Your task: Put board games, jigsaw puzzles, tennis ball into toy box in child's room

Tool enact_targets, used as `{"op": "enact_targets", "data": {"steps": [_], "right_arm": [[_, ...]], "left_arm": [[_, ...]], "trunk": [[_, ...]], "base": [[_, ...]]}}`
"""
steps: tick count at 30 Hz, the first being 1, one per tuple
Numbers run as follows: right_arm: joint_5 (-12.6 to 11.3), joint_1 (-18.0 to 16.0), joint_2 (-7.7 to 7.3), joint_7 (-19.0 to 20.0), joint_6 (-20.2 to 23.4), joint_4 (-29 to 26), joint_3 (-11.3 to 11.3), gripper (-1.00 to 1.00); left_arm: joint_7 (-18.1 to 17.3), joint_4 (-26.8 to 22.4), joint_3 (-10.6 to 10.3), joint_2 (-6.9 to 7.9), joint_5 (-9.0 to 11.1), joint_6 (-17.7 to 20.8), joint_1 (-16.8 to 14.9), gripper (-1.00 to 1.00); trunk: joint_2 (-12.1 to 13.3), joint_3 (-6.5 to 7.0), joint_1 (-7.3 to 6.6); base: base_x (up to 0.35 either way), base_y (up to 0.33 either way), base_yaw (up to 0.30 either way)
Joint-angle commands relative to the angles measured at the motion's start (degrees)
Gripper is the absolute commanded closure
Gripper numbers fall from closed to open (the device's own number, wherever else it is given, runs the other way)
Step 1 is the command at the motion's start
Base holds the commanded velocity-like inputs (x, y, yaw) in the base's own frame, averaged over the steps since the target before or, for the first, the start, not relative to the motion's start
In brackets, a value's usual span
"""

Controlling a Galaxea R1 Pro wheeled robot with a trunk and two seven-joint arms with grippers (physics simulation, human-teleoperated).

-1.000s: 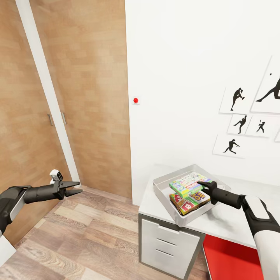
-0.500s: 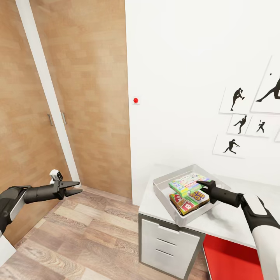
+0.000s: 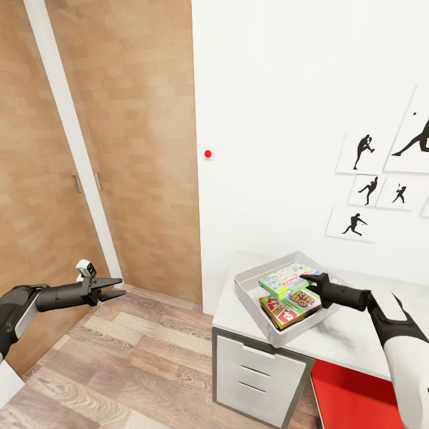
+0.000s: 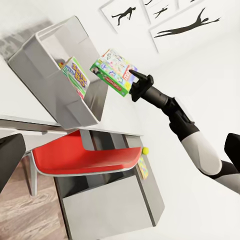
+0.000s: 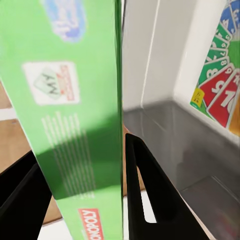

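the right gripper [image 3: 311,277] is clamped on the edge of a multicoloured board game [image 3: 287,279], a flat printed cardboard box with a bright green side; in the right wrist view that green side [image 5: 75,115] sits between the two dark fingers [image 5: 145,190]. the box is held tilted over the toy box [image 3: 253,295], its far end pointing into it. the toy box is a shallow pale grey tray with sloping, slightly see-through walls, standing on the corner of the table [image 3: 351,345]. inside the toy box lies a second board game [image 3: 290,305], white, green and red with a fan of cards printed on it, below the held one. the table top is pale and mottled, with white drawers [image 3: 253,375] under the toy box. in the left wrist view a small yellow-green tennis ball [image 4: 145,150] sits off the table well away from the toy box. the left gripper [image 3: 117,287] hangs apart from the table, over the wooden floor [image 3: 137,363], fingers slightly parted and holding nothing.
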Motion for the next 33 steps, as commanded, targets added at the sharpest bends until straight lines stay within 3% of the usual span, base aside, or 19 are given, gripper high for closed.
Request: {"op": "enact_targets", "data": {"steps": [1, 24, 25, 33], "right_arm": [[-0.11, -0.22, -0.02, -0.32, 0.31, 0.18, -0.22, 1.00], [-0.07, -0.71, -0.32, -0.77, 0.10, 1.51, -0.23, 1.00], [-0.07, -0.72, -0.33, -0.77, 0.09, 1.51, -0.23, -1.00], [-0.07, -1.25, -0.39, -0.78, 0.22, 1.51, -0.23, -1.00]], "left_arm": [[-0.26, 0.01, -0.18, 0.05, 0.07, 0.61, -0.06, -1.00], [-0.26, 0.01, -0.13, 0.06, 0.07, 0.61, -0.06, -1.00], [-0.26, 0.01, -0.14, 0.06, 0.07, 0.61, -0.06, -1.00], [-0.26, 0.01, -0.11, 0.06, 0.07, 0.61, -0.06, -1.00]], "trunk": [[-0.14, -0.14, 0.04], [-0.14, -0.14, 0.04], [-0.14, -0.14, 0.04], [-0.14, -0.14, 0.04]], "base": [[0.000, 0.000, 0.000], [0.000, 0.000, 0.000], [0.000, 0.000, 0.000], [0.000, 0.000, 0.000]]}}
